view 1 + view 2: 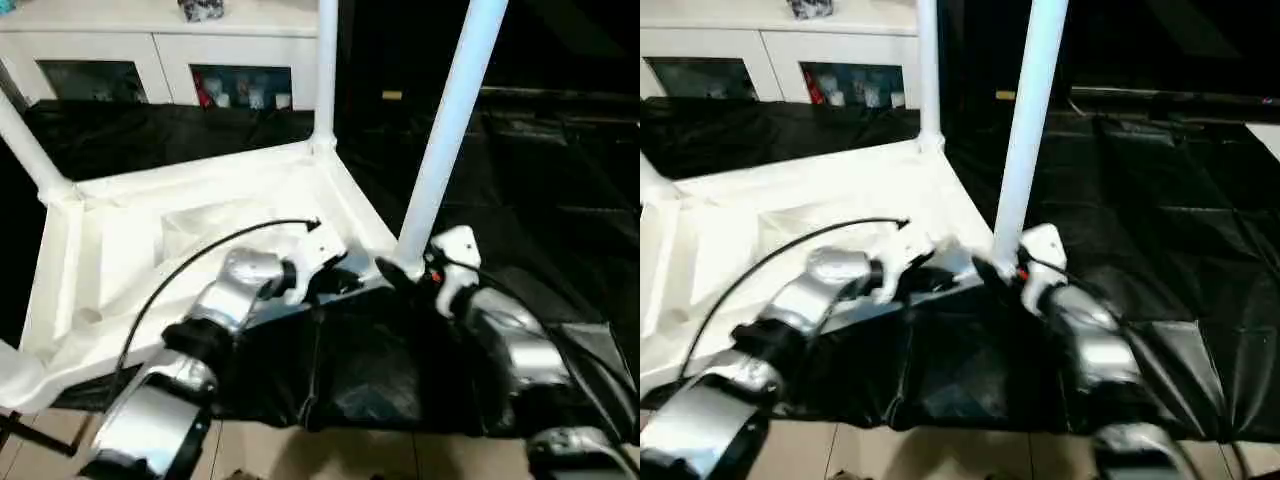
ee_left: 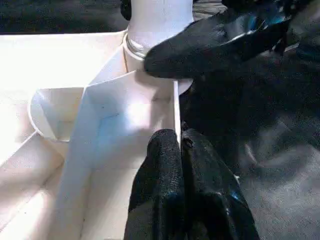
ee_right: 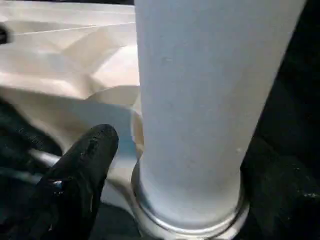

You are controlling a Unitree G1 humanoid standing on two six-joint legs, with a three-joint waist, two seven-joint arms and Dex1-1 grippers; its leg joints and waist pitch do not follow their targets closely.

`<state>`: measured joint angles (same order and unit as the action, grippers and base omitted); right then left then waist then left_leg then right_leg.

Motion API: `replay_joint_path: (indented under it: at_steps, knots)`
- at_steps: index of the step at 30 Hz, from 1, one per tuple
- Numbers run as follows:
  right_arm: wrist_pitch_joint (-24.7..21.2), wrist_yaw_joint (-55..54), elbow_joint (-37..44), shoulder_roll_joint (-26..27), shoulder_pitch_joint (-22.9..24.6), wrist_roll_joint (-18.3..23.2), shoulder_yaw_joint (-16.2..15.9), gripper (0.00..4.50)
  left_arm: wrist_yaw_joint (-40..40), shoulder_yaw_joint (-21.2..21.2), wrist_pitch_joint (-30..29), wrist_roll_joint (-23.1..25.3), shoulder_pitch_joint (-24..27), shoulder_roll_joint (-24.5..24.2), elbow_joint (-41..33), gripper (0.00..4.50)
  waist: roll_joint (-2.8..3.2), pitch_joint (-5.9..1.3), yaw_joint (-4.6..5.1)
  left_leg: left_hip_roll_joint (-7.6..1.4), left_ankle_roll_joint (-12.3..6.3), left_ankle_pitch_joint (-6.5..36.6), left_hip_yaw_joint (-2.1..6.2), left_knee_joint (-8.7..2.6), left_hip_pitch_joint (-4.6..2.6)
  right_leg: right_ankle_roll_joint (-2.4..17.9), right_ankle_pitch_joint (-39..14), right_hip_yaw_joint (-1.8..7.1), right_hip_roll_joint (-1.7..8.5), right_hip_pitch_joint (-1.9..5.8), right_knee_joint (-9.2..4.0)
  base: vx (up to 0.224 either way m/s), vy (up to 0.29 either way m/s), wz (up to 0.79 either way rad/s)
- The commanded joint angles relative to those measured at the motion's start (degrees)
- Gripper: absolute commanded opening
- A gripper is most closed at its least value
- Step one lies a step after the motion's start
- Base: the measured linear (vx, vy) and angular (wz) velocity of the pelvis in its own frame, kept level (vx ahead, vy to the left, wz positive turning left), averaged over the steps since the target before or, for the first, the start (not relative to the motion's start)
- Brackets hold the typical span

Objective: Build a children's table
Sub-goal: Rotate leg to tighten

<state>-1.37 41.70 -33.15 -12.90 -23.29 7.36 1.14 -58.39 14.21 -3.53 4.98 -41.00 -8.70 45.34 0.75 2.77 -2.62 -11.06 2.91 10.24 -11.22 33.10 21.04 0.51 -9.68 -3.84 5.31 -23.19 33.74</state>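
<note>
The children's table lies upside down on a black sheet, its ribbed underside (image 1: 120,250) facing up. White legs stand in the corner sockets: one at the near right corner (image 1: 445,130), one at the far corner (image 1: 326,70), one at the left (image 1: 30,150). My left gripper (image 2: 182,165) is shut, its fingertips resting at the rim wall (image 2: 176,107) just beside the near right socket. My right gripper (image 1: 400,272) stands open around the base of the near right leg (image 3: 200,100), one finger (image 3: 85,170) a little apart from it.
A white cabinet with glass doors (image 1: 160,50) stands behind the table. The black sheet (image 1: 540,200) spreads wide to the right. Tiled floor (image 1: 330,455) shows at the front edge. A black cable (image 1: 200,260) arcs over my left forearm.
</note>
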Motion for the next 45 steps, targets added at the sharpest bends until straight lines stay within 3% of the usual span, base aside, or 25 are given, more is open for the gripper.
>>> replay_joint_path:
  at_steps: [1, 8, 13, 20, 28, 29, 32, 33, 36, 39, 41, 43, 45]
  knots:
    - [-2.08, 8.84, 2.01, -0.08, 1.52, 1.64, -5.7, 3.93, -3.79, 1.52, 2.01, -1.3, -0.2, 0.22, -2.65, 0.0, -0.47, -3.61, -0.47, -1.99, -5.29, 12.4, 0.83, -3.55, -0.31, 14.35, -9.64, 2.18, 3.09, 3.15, -3.83, 0.0, 0.0, 0.0]
    - [-2.92, 20.99, 3.34, -5.91, 1.6, 3.76, -6.58, 3.93, -13.26, 2.19, 3.13, -3.03, 0.53, -3.85, -4.56, 0.0, -0.49, -3.35, -1.48, -2.45, -3.82, 15.0, 0.72, -3.78, -0.6, 13.9, -15.13, 2.15, 3.1, 2.83, -4.08, 0.0, 0.0, 0.0]
    - [-2.46, 26.14, 2.77, -9.14, 1.1, 3.37, -7.21, 3.71, -17.24, 2.74, 3.48, -3.18, 0.23, -6.38, -4.29, 0.0, -0.6, -3.49, -2.65, -2.55, -3.38, 13.66, 0.66, -3.75, -0.73, 14.18, -12.69, 2.28, 3.24, 2.73, -3.66, 0.0, 0.0, 0.0]
    - [-2.56, 30.77, 2.38, -11.08, 0.62, 2.71, -9.48, 3.14, -21.44, 3.56, 3.07, -3.24, 0.34, -8.34, -4.72, 0.0, -0.82, -3.45, -2.71, -2.44, -3.65, 12.77, 0.62, -3.63, -0.58, 14.3, -12.53, 2.24, 3.25, 2.82, -3.6, 0.0, 0.0, 0.0]
    - [-3.48, 32.7, 2.11, -10.6, -0.03, 3.49, -9.99, 2.52, -22.62, 3.72, 3.08, -3.44, 0.04, -8.89, -4.17, 0.0, -0.71, -3.49, -2.8, -2.51, -3.03, 13.32, 0.72, -3.68, -0.68, 14.2, -13.31, 2.25, 3.28, 2.8, -3.56, 0.0, 0.0, 0.0]
    - [-4.14, 32.85, 2.54, -10.26, 0.45, 4.11, -10.03, 2.5, -22.36, 3.6, 2.92, -3.47, -0.02, -8.71, -4.03, 0.0, -1.16, -3.48, -2.73, -2.5, -3.16, 13.19, 0.67, -3.67, -0.64, 14.19, -13.23, 2.24, 3.23, 2.82, -3.58, 0.0, 0.0, 0.0]
    - [-4.89, 32.54, 3.38, -9.57, 1.81, 4.94, -9.91, 2.48, -21.56, 3.29, 2.51, -3.72, 0.07, -8.19, -4.1, 0.0, -0.93, -3.47, -2.88, -2.5, -3.33, 12.69, 0.69, -3.63, -0.6, 14.15, -13.36, 2.23, 3.3, 2.79, -3.51, 0.0, 0.0, 0.0]
    - [-5.29, 32.32, 3.95, -9.2, 2.67, 5.39, -9.84, 2.48, -20.67, 3.16, 2.51, -3.71, 0.12, -7.81, -4.13, 0.0, -1.37, -3.47, -2.87, -2.47, -3.44, 12.66, 0.6, -3.61, -0.6, 14.04, -13.42, 2.24, 3.25, 2.79, -3.57, 0.0, 0.0, 0.0]
    - [-5.89, 30.17, 5.42, -7.59, 4.79, 6.43, -8.98, 2.47, -16.99, 2.83, 2.1, -3.22, -0.07, -6.54, -3.78, 0.0, -1.09, -3.41, -3.3, -2.64, -3.38, 12.65, 0.68, -3.68, -0.72, 13.61, -14.33, 2.32, 3.42, 2.65, -3.68, 0.0, 0.0, 0.0]
    - [-5.88, 28.85, 5.56, -6.9, 5.18, 6.49, -8.54, 2.47, -15.34, 2.7, 2.01, -2.87, -0.28, -6.04, -3.44, 0.0, -1.21, -3.18, -3.45, -2.56, -2.53, 14.79, 0.76, -3.9, -0.77, 12.67, -17.63, 2.28, 3.43, 2.5, -4.02, 0.0, 0.0, 0.0]
    - [-4.76, 13.16, 2.44, -1.41, 4.96, 3.34, -5.98, 2.47, -5.42, 1.65, 0.37, -1.41, -1.99, -1.69, -1.35, 0.0, -1.2, -2.82, -3.16, -2.51, -0.74, 17.92, 0.93, -4.1, -1.25, 10.99, -23.7, 2.46, 3.73, 1.74, -4.73, 0.0, 0.0, 0.0]
    - [-4.5, 4.04, 0.78, 2.24, 4.47, 1.87, -4.42, 2.47, 0.23, 1.02, -0.61, -0.87, -3.1, 1.27, -0.23, 0.0, -1.36, -2.72, -2.38, -2.3, 1.34, 20.5, 1.51, -4.47, -1.29, 8.41, -29.29, 2.12, 3.77, 1.85, -5.3, 0.0, 0.0, 0.0]
    - [-5.09, 0.19, 0.34, 3.81, 4.07, 1.3, -3.84, 2.47, 1.97, 0.92, -0.68, -0.76, -3.5, 2.53, 0.14, 0.0, -1.39, -2.72, -1.82, -2.14, 1.15, 21.4, 1.6, -4.46, -1.28, 7.4, -30.27, 2.15, 3.68, 1.76, -5.67, 0.0, 0.0, 0.0]
